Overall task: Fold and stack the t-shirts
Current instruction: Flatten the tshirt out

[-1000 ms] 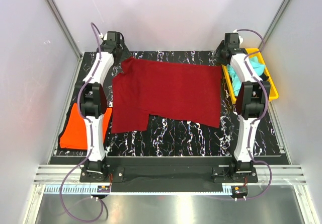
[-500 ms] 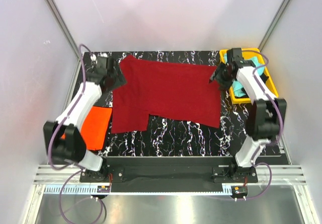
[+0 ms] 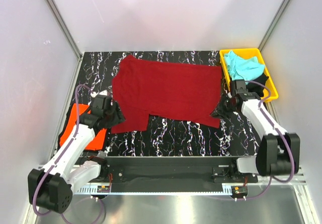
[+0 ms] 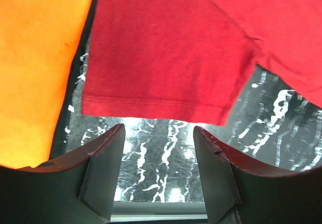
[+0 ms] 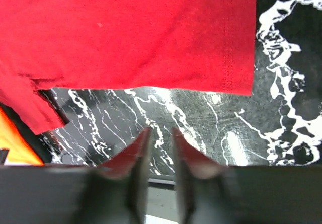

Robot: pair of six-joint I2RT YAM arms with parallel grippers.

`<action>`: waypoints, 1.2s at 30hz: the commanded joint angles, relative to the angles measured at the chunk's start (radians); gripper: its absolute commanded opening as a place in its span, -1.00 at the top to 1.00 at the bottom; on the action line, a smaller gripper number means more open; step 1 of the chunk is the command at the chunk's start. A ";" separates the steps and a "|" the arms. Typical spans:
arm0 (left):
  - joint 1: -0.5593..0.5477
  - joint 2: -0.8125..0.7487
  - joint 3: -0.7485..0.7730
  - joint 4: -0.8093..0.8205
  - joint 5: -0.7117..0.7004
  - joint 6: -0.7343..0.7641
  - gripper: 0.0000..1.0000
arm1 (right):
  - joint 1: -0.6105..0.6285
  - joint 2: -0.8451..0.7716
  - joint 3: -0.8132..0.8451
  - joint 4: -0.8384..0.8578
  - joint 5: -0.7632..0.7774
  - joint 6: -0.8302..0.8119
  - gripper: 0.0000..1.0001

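Observation:
A large dark red t-shirt [image 3: 166, 90] lies spread flat on the black marbled table [image 3: 181, 136]. A bright orange t-shirt [image 3: 74, 128] lies at the table's left edge, partly under my left arm. My left gripper [image 3: 115, 117] hovers open just short of the red t-shirt's near left sleeve hem [image 4: 151, 103], with only table between its fingers [image 4: 103, 168]. My right gripper [image 3: 220, 110] hangs by the red t-shirt's near right corner [image 5: 236, 78]. Its blurred jaws [image 5: 158, 143] stand a narrow gap apart and hold nothing. Turquoise [image 3: 241, 65] and black [image 3: 262, 78] t-shirts lie in the tray.
A yellow plastic tray [image 3: 265, 63] stands at the back right corner. Grey walls and metal posts close in the table at left, right and back. The table's near edge and a black rail [image 3: 166, 161] run on the near side of both grippers.
Both arms have swung from the shirt's far corners back to its near edge. The right gripper's jaws have narrowed, and the left's have closed a little.

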 commanded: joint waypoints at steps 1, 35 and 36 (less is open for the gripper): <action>-0.004 -0.064 0.018 0.028 0.046 -0.015 -0.22 | 0.002 0.083 0.018 0.093 -0.025 -0.012 0.57; 0.017 0.050 -0.014 -0.014 -0.008 -0.108 -0.36 | -0.147 0.134 0.049 -0.009 0.210 -0.084 0.42; 0.017 0.059 -0.023 -0.021 -0.031 -0.128 -0.33 | -0.147 0.093 0.056 -0.008 0.184 -0.083 0.29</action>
